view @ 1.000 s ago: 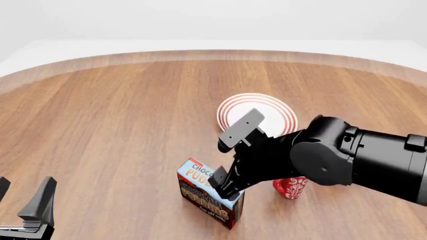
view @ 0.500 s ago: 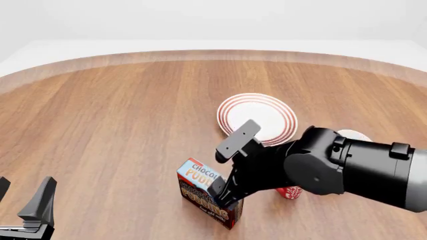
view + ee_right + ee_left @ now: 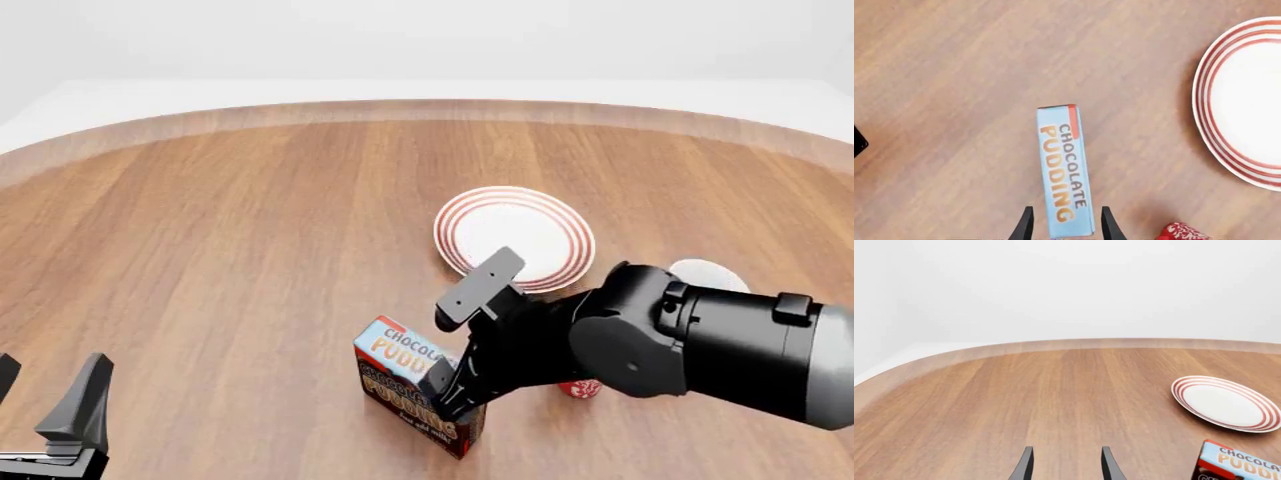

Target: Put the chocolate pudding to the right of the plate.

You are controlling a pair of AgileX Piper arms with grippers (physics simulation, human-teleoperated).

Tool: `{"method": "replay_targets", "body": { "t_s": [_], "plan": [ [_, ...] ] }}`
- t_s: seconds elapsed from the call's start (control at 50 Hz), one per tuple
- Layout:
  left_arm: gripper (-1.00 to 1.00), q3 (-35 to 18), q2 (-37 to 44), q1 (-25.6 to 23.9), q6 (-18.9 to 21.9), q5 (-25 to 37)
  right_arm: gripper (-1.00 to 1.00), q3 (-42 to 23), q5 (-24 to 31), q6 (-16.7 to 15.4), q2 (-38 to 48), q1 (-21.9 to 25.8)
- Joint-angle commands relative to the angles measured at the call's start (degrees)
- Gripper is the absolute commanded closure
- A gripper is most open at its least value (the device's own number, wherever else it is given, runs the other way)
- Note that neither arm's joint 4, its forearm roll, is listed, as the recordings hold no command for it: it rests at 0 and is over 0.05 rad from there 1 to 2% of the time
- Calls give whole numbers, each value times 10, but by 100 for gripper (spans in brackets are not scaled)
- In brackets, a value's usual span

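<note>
The chocolate pudding (image 3: 404, 377) is a small carton with a light blue top, standing on the wood table near the front edge. My right gripper (image 3: 461, 332) hangs open just above it. In the right wrist view the carton (image 3: 1065, 167) runs lengthwise and its near end lies between the two fingertips (image 3: 1026, 226), with small gaps on both sides. The plate (image 3: 577, 232), white with red rings, lies farther back and to the right; its rim (image 3: 1205, 112) shows beside the carton. My left gripper (image 3: 47, 398) is open and empty at the front left, and the left wrist view shows it (image 3: 1066, 467) over bare table, with the plate (image 3: 1225, 403) and carton (image 3: 1239, 465) off to one side.
A red patterned mug (image 3: 579, 388) stands right of the carton, mostly hidden behind my right arm, and its edge (image 3: 1181, 233) shows by the fingers. A white mug (image 3: 707, 274) peeks out behind the arm. The table's curved far edge (image 3: 427, 108) borders a white floor.
My right gripper has lowered toward the carton and drawn slightly nearer. The arm now hides more of the red mug and uncovers the white one. The carton, plate and left gripper have not moved.
</note>
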Motion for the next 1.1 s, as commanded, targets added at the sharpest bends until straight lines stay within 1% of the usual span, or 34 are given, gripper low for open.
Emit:
{"method": "replay_targets", "body": {
  "t_s": [0.02, 0.2, 0.48, 0.66, 1.1],
  "plan": [
    [-100, 0, 0, 0, 0, 0, -100, 13, -5, 1, -7, -7],
    [-100, 0, 0, 0, 0, 0, -100, 22, -14, 6, -8, -12],
    [-100, 0, 0, 0, 0, 0, -100, 13, -19, 12, 9, -10],
    [-100, 0, 0, 0, 0, 0, -100, 16, -20, 12, 6, -11],
    [-100, 0, 0, 0, 0, 0, -100, 37, -51, 28, 15, -2]
  ]
}}
